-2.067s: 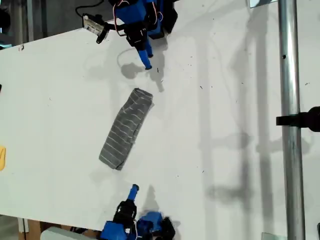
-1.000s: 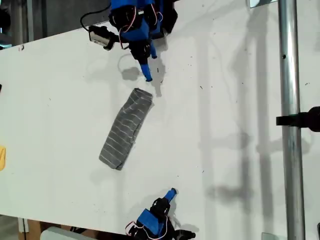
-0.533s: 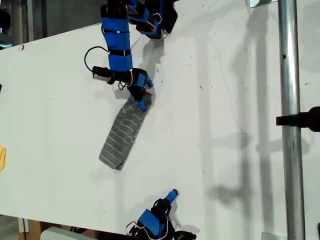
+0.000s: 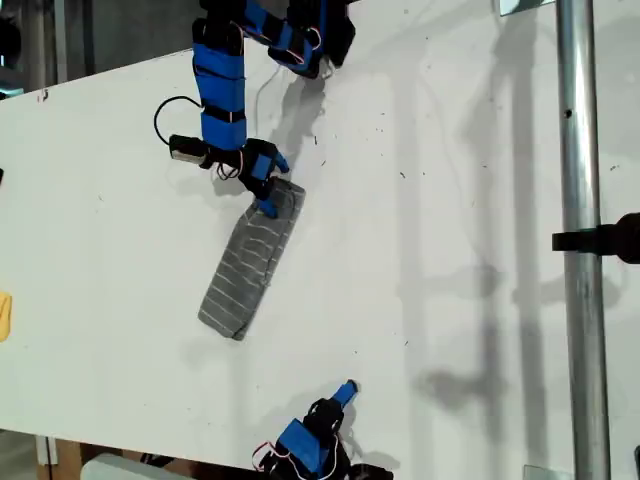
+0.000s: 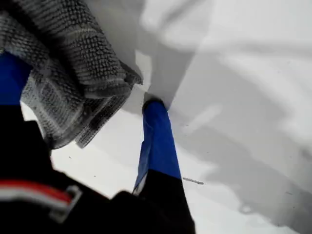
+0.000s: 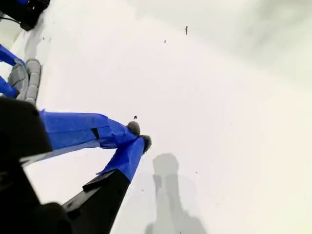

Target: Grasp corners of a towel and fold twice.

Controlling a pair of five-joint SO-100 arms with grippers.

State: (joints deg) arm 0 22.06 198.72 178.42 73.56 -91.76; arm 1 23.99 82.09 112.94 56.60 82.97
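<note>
One towel (image 4: 248,262) lies on the white table (image 4: 450,200) as a long folded strip. Two arms show. My first gripper (image 4: 270,192) is at the strip's end nearest the arm's base, jaws parted around the cloth edge (image 5: 73,73). My second gripper (image 4: 345,388) hangs well apart from the towel, beyond its other end, its jaw tips touching with nothing between them.

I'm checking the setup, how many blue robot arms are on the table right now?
2. One reaches from the exterior view's top, its pincer at the towel's upper end. The other sits at the bottom edge, away from the towel.
</note>
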